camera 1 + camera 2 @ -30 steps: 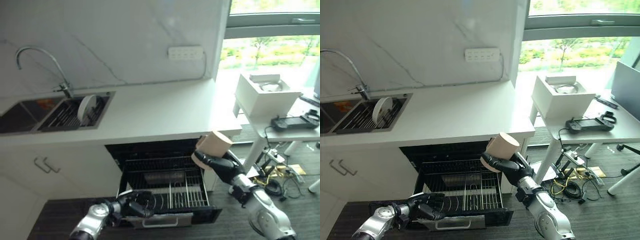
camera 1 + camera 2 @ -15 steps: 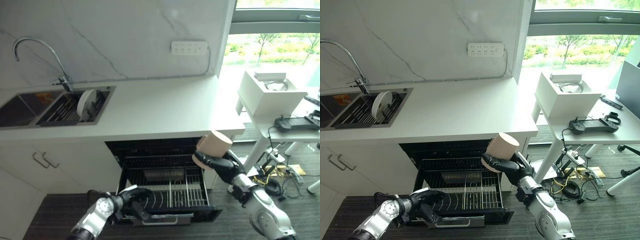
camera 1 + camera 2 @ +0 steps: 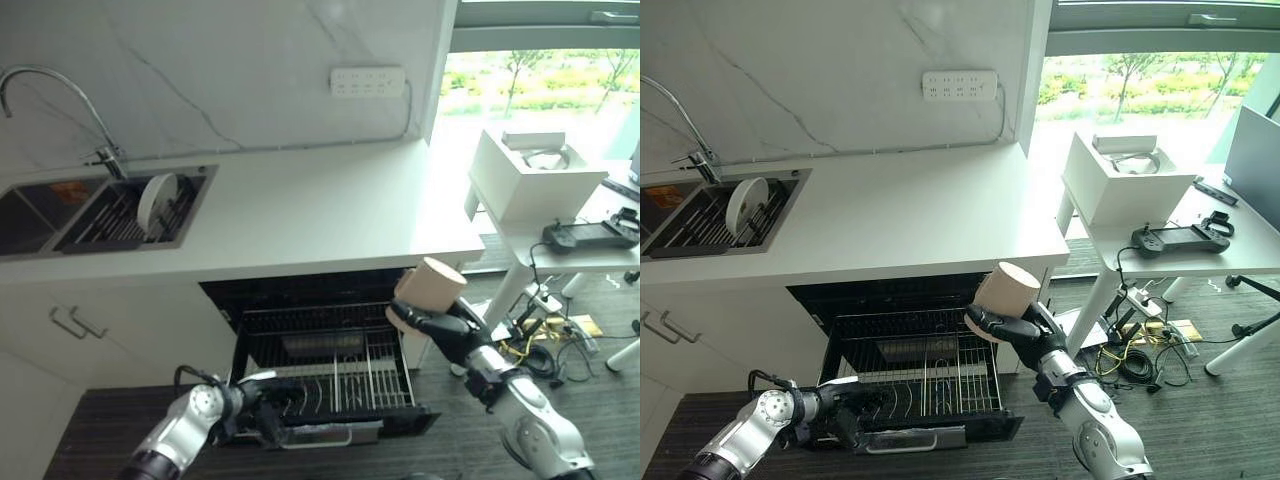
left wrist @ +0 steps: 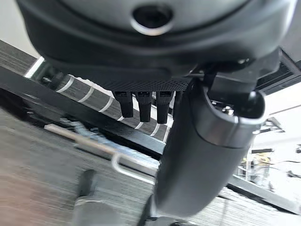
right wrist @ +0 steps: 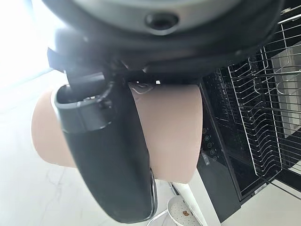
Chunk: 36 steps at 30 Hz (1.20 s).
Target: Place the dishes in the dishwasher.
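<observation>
The right hand was clamped on the beige cup, tilted with its axis toward 1 o'clock, held above the pulled-out dishwasher rack lying at its 8 o'clock; left hand at the rack's front, grip undeterminable.

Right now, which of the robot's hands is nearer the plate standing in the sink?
Right. The left hand is low at the dishwasher rack's front, below the plate; the right hand, holding the cup, is up near counter height.

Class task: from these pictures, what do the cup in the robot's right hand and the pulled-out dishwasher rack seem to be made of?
Cup: probably matte ceramic or plastic; an even beige surface without shine. Rack: metal wire, seemingly bare and shiny; thin pale rods form a grid.
</observation>
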{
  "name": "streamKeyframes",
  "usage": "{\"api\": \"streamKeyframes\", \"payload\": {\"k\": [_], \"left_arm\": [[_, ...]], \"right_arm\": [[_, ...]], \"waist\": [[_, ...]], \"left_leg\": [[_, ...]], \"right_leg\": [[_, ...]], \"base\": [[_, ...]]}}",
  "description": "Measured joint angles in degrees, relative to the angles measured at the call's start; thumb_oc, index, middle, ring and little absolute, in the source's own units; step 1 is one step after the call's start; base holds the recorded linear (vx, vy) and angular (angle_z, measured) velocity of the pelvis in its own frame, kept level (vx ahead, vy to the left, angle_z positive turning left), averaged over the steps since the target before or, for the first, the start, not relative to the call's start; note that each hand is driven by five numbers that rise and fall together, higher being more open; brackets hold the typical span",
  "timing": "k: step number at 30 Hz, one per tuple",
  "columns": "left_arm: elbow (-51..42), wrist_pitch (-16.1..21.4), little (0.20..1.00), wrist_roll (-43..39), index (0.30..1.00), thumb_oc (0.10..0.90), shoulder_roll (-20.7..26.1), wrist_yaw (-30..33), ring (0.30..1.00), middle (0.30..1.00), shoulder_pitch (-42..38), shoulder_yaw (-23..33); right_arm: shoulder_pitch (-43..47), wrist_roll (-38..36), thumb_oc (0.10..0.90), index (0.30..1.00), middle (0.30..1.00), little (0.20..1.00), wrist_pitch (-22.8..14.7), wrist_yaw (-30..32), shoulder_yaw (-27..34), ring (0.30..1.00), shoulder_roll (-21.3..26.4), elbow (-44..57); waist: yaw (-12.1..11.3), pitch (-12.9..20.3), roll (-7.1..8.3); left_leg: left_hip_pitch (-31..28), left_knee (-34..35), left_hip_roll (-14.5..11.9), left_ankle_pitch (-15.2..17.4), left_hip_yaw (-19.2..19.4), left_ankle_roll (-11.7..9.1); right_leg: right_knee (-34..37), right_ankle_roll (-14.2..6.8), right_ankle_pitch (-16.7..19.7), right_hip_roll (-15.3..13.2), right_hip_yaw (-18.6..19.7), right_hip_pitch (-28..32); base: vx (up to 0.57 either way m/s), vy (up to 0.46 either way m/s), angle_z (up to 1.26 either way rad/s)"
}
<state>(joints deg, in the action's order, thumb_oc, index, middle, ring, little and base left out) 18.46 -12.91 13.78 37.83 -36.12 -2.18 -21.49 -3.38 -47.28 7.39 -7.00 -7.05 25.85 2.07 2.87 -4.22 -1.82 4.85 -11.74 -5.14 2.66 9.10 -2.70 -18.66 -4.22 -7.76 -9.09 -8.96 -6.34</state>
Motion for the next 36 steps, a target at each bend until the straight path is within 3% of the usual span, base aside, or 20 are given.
{"api": "streamKeyframes", "payload": {"k": [14,36], "left_arm": [[-3.1,-2.2,0.900,-4.3,0.900,0.800,3.8,-0.8,0.900,0.900,2.3,10.3],[-3.2,-1.8,0.900,-1.4,0.900,0.800,3.4,-0.3,0.900,0.900,3.0,4.7]], "right_arm": [[0.0,0.0,0.400,0.300,0.300,0.300,0.0,0.1,1.6,0.300,0.3,0.2],[0.0,0.0,0.400,0.300,0.300,0.300,0.0,0.1,1.5,0.300,0.2,0.2]], "waist": [[-1.5,-1.2,-0.49],[-1.2,-1.1,-0.26]], "left_leg": [[-0.1,0.0,0.2,0.0,-0.8,0.0],[-0.6,-0.2,0.2,0.0,-0.4,0.0]], "right_leg": [[0.5,0.0,0.0,-0.2,-1.0,0.9],[0.1,0.0,0.0,-0.2,-0.5,1.0]], "base": [[0.01,0.003,0.03],[0.00,-0.002,-0.01]]}}
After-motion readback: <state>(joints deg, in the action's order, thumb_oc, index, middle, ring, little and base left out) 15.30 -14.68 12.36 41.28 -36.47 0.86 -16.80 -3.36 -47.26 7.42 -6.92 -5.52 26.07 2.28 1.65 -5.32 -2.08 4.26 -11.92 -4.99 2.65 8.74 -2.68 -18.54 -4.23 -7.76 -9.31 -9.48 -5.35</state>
